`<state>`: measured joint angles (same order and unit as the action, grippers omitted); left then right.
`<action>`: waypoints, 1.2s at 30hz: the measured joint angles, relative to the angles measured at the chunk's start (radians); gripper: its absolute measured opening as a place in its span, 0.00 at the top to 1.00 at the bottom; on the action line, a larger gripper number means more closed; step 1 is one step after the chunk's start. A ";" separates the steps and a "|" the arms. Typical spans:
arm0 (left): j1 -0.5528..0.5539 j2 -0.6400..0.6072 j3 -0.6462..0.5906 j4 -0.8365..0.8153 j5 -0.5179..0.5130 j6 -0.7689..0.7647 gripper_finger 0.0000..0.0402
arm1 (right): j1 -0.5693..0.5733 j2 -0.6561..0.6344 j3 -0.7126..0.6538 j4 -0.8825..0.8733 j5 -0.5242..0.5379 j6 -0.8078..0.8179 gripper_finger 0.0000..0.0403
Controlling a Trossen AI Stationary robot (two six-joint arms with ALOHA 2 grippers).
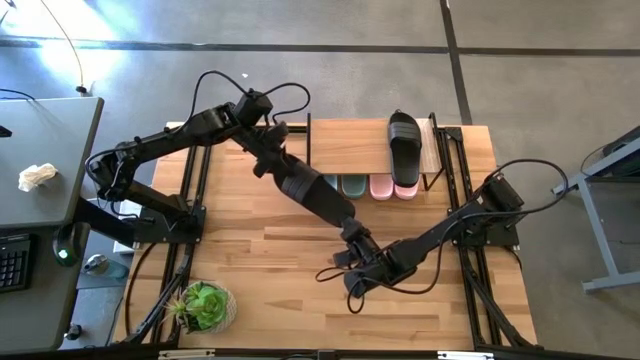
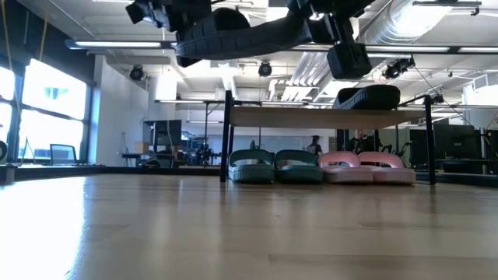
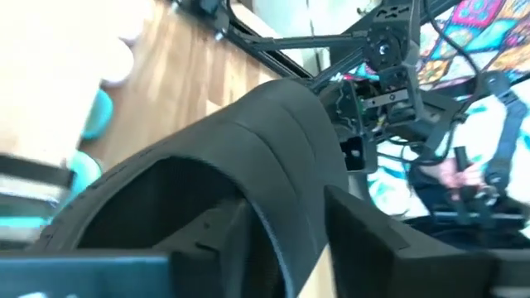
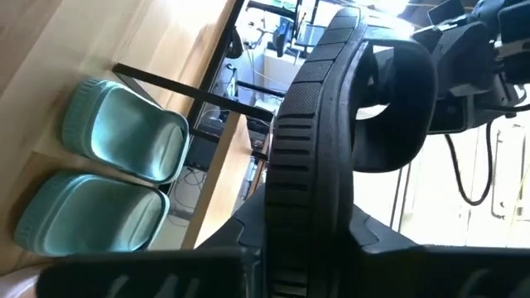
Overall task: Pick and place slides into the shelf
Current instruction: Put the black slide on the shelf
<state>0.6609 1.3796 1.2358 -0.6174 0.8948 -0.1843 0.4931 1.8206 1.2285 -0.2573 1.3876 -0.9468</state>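
A black ribbed slide (image 1: pixel 312 190) hangs in the air in front of the shelf (image 1: pixel 350 145), between my two grippers. My right gripper (image 1: pixel 352 240) is shut on its near end. My left gripper (image 1: pixel 268 152) is at the far end, fingers apart on either side of the strap (image 3: pixel 273 141). A second black slide (image 1: pixel 404 140) lies sole-down on the shelf's top plank. Under the plank a green pair (image 2: pixel 275 166) and a pink pair (image 2: pixel 366 167) stand on the table. My right gripper pinches the heel end of the sole (image 4: pixel 310 207) between its two fingers. It comes in about level from the table's near right, along the slide. The slide is lifted clear, well above the table. My left gripper: a sliver of table shows between the strap and one finger (image 3: pixel 373 232); whether the other finger touches, I cannot tell.
A small potted plant (image 1: pixel 203 305) stands near the table's front left corner. A grey desk (image 1: pixel 40 150) with a crumpled paper sits beyond the left edge. Bare tabletop (image 1: pixel 290 290) lies in front of the shelf.
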 joint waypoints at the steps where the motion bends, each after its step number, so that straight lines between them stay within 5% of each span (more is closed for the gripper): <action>1: 0.000 0.000 0.000 0.011 -0.009 0.011 0.63 | 0.000 0.000 0.000 0.000 0.000 0.007 0.88; 15: -0.002 0.000 0.000 0.238 -0.105 -0.011 0.29 | 0.023 -0.001 0.000 -0.004 0.046 0.082 0.88; 36: 0.017 -0.001 0.002 0.098 -0.327 0.007 0.21 | 0.074 0.000 -0.001 -0.007 0.188 0.110 0.89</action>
<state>0.6781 1.3788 1.2373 -0.5193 0.5678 -0.1772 0.5671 1.8208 1.2274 -0.2639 1.5753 -0.8371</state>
